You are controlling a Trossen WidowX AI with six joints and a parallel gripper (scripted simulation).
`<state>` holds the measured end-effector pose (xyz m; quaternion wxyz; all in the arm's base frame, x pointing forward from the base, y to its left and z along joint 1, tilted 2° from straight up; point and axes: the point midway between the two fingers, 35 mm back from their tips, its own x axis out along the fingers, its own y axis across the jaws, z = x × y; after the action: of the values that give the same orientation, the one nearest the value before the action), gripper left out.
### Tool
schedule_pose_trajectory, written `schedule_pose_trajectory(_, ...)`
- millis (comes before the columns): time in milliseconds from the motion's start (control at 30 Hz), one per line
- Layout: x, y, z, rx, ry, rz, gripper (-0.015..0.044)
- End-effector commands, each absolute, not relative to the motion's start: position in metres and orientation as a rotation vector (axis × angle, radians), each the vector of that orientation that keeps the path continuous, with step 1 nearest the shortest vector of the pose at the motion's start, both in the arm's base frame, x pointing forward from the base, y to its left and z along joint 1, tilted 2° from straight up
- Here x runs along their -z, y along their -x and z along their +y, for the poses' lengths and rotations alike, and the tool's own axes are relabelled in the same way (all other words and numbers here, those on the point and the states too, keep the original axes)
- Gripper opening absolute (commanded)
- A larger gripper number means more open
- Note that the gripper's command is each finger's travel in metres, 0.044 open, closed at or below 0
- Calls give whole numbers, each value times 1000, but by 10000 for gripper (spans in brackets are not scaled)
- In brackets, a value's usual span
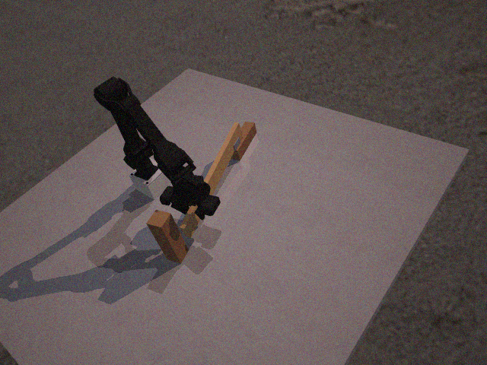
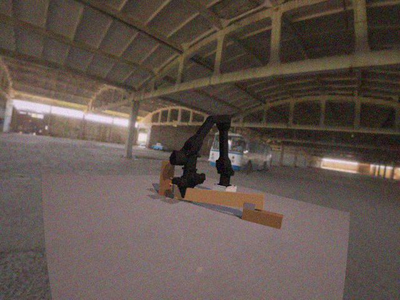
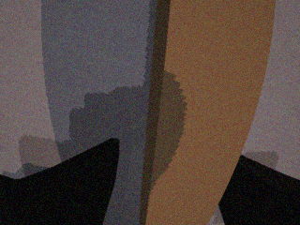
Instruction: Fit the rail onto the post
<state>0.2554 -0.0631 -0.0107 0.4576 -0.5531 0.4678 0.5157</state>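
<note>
Half-open, the jaws point(image 1: 196, 213) point(image 2: 183, 194) straddle without visibly gripping the rail point(image 1: 222, 165) point(image 2: 225, 197) point(image 3: 216, 70), whose far end, beyond them, occupies the bracket point(image 1: 237, 144) point(image 2: 249, 205); I judge gripping, raising, pegging onto the post point(image 1: 167, 237) point(image 2: 163, 177), levelling and release remain.

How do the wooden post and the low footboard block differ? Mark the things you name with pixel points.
The post point(image 1: 173, 239) point(image 2: 164, 180) stands upright; the footboard block point(image 1: 246, 142) point(image 2: 263, 219) lies low and long. The post is by the rail's near end, while the block, with its grey bracket point(image 1: 237, 144) point(image 2: 249, 205), is at the far end. Both are orange-brown wood.
</note>
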Motion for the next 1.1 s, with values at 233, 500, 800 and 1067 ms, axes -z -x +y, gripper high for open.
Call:
schedule_pose_trajectory(233, 12, -255, -62, -1277, 1360, 1147, 39)
schedule_pose_trajectory(500, 12, -255, -62, -1277, 1360, 1147, 0)
schedule_pose_trajectory(800, 10, -255, -63, -1277, 1360, 1147, 0)
schedule_pose_trajectory(1067, 6, -255, -63, -1277, 1360, 1147, 0)
